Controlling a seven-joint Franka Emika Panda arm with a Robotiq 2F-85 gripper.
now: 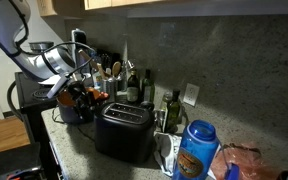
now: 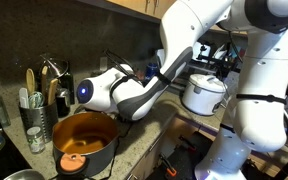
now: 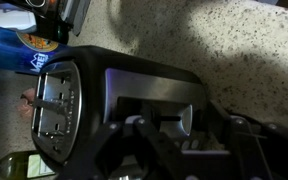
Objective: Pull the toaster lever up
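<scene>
The black two-slot toaster (image 1: 124, 132) stands on the counter. In the wrist view its top with the slots (image 3: 59, 105) is at the left and its end face fills the middle. The lever knob (image 3: 189, 120) sticks out of a slot on that end face. My gripper (image 3: 174, 138) is open, its two dark fingers on either side of the lever, close to the end face. In an exterior view the gripper (image 1: 84, 93) is at the toaster's near-left end. In the exterior view with the pot, the arm hides the toaster.
A blue water bottle (image 1: 196, 148) stands beside the toaster and also shows in the wrist view (image 3: 24, 50). Bottles (image 1: 134, 85) line the back wall. A dark pot with an orange inside (image 2: 84, 140) sits under the arm. A white cooker (image 2: 204, 92) is behind it.
</scene>
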